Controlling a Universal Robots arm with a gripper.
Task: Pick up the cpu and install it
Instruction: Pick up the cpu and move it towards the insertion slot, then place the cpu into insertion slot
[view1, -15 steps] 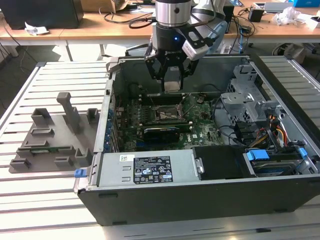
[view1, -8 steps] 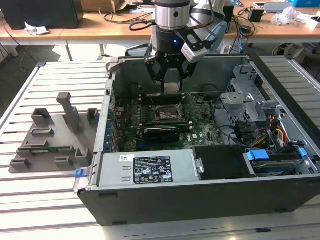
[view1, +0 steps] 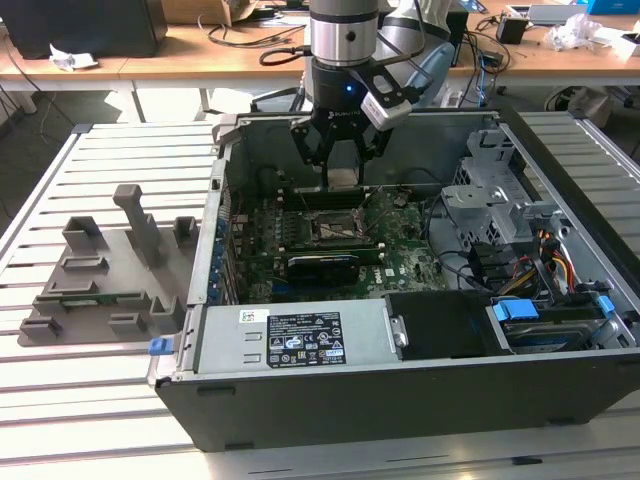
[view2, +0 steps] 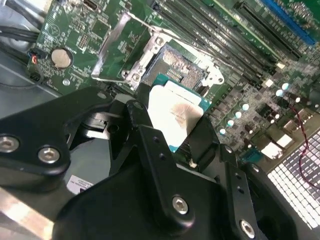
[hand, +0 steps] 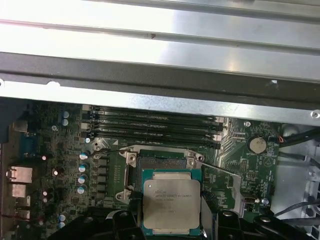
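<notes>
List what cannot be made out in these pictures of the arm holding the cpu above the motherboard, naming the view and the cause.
- Exterior view: the cpu is too small and flanked by the hand, so its gap to the socket cannot be judged.
- Second wrist view: the hand covers the cpu's lower edge.
- First wrist view: the cpu hides part of the socket; the picture's edge cuts off the hand.

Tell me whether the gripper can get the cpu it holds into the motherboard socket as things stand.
Probably yes: the gripper holds the cpu above the socket, whose frame stands open; nothing lies between.
</notes>
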